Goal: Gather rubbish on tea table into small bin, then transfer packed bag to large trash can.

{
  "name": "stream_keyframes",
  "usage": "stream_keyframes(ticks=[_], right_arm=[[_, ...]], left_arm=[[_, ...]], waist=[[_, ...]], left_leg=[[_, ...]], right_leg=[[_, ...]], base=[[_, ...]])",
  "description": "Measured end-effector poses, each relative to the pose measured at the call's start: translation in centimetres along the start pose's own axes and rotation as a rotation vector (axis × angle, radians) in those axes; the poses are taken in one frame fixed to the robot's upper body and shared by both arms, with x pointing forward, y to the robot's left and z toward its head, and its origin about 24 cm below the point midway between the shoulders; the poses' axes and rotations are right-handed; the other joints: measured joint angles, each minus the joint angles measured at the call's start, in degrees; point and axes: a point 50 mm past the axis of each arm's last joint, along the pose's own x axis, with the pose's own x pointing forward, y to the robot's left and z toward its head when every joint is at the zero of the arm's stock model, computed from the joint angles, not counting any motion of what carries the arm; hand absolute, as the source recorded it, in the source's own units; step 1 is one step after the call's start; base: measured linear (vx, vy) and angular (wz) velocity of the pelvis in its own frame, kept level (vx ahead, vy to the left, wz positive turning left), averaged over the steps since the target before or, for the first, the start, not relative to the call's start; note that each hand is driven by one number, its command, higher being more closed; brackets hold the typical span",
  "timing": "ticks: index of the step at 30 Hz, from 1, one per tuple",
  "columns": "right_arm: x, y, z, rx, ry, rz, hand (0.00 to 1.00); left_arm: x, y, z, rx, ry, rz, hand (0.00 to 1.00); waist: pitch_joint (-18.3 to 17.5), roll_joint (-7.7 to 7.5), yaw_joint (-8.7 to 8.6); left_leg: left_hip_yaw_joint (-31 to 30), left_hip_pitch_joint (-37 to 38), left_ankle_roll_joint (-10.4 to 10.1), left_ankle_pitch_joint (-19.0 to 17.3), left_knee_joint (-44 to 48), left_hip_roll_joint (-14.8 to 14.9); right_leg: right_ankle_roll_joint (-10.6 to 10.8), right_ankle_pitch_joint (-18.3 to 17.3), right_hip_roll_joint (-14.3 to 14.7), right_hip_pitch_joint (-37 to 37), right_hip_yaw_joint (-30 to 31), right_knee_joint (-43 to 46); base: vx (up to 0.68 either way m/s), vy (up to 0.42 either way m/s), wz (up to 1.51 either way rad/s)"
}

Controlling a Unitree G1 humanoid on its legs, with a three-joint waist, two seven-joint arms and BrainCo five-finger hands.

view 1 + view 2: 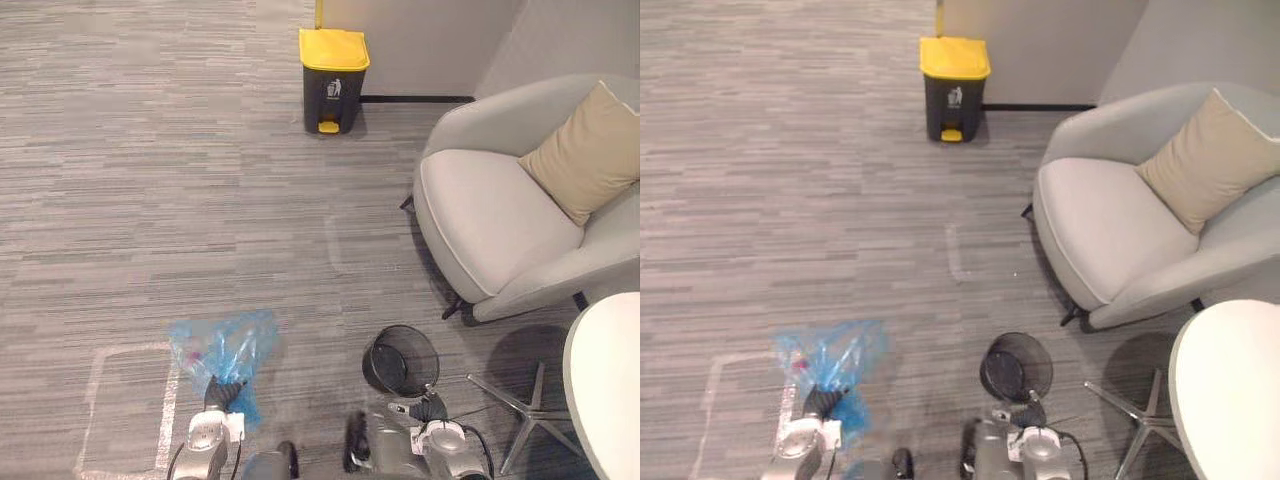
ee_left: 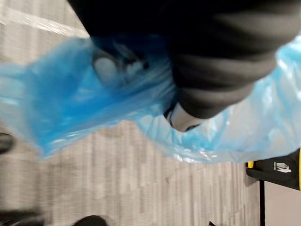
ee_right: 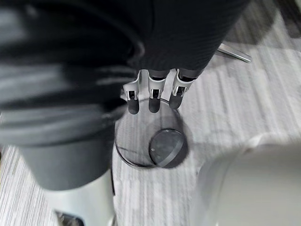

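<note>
A crumpled blue plastic bag (image 1: 222, 345) with rubbish inside hangs just above the carpet at the lower left. My left hand (image 1: 221, 393) is shut on its gathered neck; in the left wrist view the blue film (image 2: 84, 103) wraps round the hand. The small black mesh bin (image 1: 401, 360) stands on the floor to the right, with no bag in it. My right hand (image 3: 151, 92) hangs open just above the bin's rim (image 3: 141, 162), holding nothing. The large dark trash can (image 1: 333, 80) with a yellow lid, shut, stands far ahead against the wall.
A grey armchair (image 1: 490, 230) with a tan cushion (image 1: 590, 150) stands at the right. A white round table (image 1: 610, 380) and a metal star base (image 1: 530, 400) sit at the lower right. Tape marks (image 1: 120, 400) lie on the carpet at lower left.
</note>
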Motion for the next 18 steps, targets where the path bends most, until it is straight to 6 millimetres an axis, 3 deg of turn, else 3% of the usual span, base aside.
stream_keyframes(ticks=[1,3,4,5,6,7,9,11,12,13,14,15,16,18], right_arm=[[0.2,-0.3,0.4,0.008,-0.01,-0.011,0.0],[0.3,-0.5,0.6,0.024,-0.014,-0.022,0.0],[0.2,-0.6,0.4,0.035,-0.004,-0.027,0.0],[0.2,-0.5,0.3,0.036,-0.002,-0.027,0.0],[0.1,-0.5,0.4,0.038,-0.012,-0.026,0.0],[0.2,-0.5,0.6,0.041,-0.018,-0.031,0.0],[0.5,-0.4,1.9,0.047,-0.05,-0.031,0.0],[0.7,-0.4,2.7,0.055,-0.073,-0.032,0.0],[0.7,-0.5,2.8,0.057,-0.077,-0.037,0.0],[0.7,-1.2,2.3,0.051,-0.067,-0.055,0.0],[0.7,-1.3,2.1,0.051,-0.06,-0.058,0.0],[0.5,-0.6,1.6,0.064,-0.035,-0.044,0.0],[0.4,-0.3,1.4,0.068,-0.029,-0.039,0.0],[0.3,0.1,1.0,0.075,-0.017,-0.029,0.0]], left_arm=[[0.1,-0.5,0.2,-0.011,-0.003,-0.011,1.0],[0.2,-1.1,0.4,-0.022,-0.008,-0.023,1.0],[0.2,-1.6,0.4,-0.032,-0.01,-0.034,1.0],[0.1,-1.7,0.4,-0.036,-0.008,-0.037,1.0],[0.0,-2.1,0.3,-0.049,-0.008,-0.045,1.0],[-0.1,-2.2,0.5,-0.055,-0.019,-0.051,1.0],[-0.1,-2.4,0.6,-0.057,-0.022,-0.06,1.0],[0.0,-2.4,0.6,-0.059,-0.023,-0.062,1.0],[0.0,-2.8,0.6,-0.064,-0.021,-0.07,1.0],[-0.1,-3.4,0.6,-0.078,-0.017,-0.08,1.0],[-0.1,-3.4,0.5,-0.079,-0.015,-0.081,1.0],[0.1,-3.1,0.8,-0.068,-0.021,-0.076,1.0],[0.1,-2.9,0.9,-0.061,-0.024,-0.072,1.0],[0.4,-2.5,1.3,-0.049,-0.036,-0.065,1.0]], waist=[[0.0,0.82,-0.07],[0.0,1.05,-0.26],[0.1,0.95,-0.55],[0.3,0.85,-0.53],[0.6,1.03,0.22],[0.8,0.81,1.44],[1.1,0.64,2.37],[1.5,0.39,2.58],[1.9,1.15,2.49],[1.9,2.65,2.62],[2.0,2.86,2.77],[1.7,1.02,3.1],[1.6,0.24,3.1],[1.8,-0.51,3.35]], left_leg=[[0.1,0.0,-1.2,0.7,0.1,0.6],[0.3,-0.7,-3.3,2.0,3.4,1.1],[0.6,-3.8,-4.4,2.6,13.5,1.8],[0.9,-5.4,-5.0,2.7,18.0,2.3],[3.5,-9.4,-3.9,0.7,30.8,5.0],[5.8,-12.9,-1.6,-1.1,37.3,6.8],[6.9,-18.0,-1.1,-2.7,35.6,7.7],[6.5,-21.6,-1.2,-2.3,28.2,7.5],[5.1,-22.1,-1.8,1.0,19.4,6.9],[2.7,-21.6,-3.7,10.7,10.1,7.1],[2.9,-21.1,-2.8,12.8,9.8,6.9],[4.3,-20.0,-2.0,12.0,8.0,4.1],[4.8,-20.0,-1.9,11.5,7.8,3.3],[6.7,-20.3,0.8,7.4,12.3,1.5]], right_leg=[[-0.8,-1.7,0.1,0.5,-0.9,0.1],[-1.3,-2.4,0.4,2.5,-1.5,-1.2],[-1.3,-2.4,0.5,7.0,-1.9,-5.3],[-1.3,-2.4,0.6,9.1,-1.9,-6.7],[-1.5,-2.7,1.2,14.0,-1.5,-9.7],[-1.4,-3.3,1.3,16.9,-0.5,-11.0],[-1.3,-3.4,0.7,18.4,1.0,-11.7],[0.7,-4.6,-0.9,18.9,2.4,-11.8],[2.6,-5.7,-1.7,20.1,2.9,-11.6],[5.5,-7.7,-1.5,20.8,3.8,-10.7],[6.1,-8.1,-1.6,20.9,4.2,-10.6],[6.5,-8.3,-4.0,20.8,5.2,-11.0],[6.7,-8.4,-5.0,20.8,5.5,-11.2],[8.6,-9.1,-7.9,21.6,6.8,-10.3]], base=[[0.5,-0.142,0.2],[0.46,-0.123,0.28],[0.49,-0.109,0.4],[0.39,-0.04,0.34],[0.4,0.031,-0.08],[0.31,0.037,-0.23],[0.25,0.107,-0.45],[0.2,0.159,-0.36],[0.3,0.338,-0.22],[0.26,0.3,-0.22],[0.32,0.368,-0.17],[0.16,0.165,-0.06],[0.31,0.294,-0.03],[0.3,0.238,-0.21]])
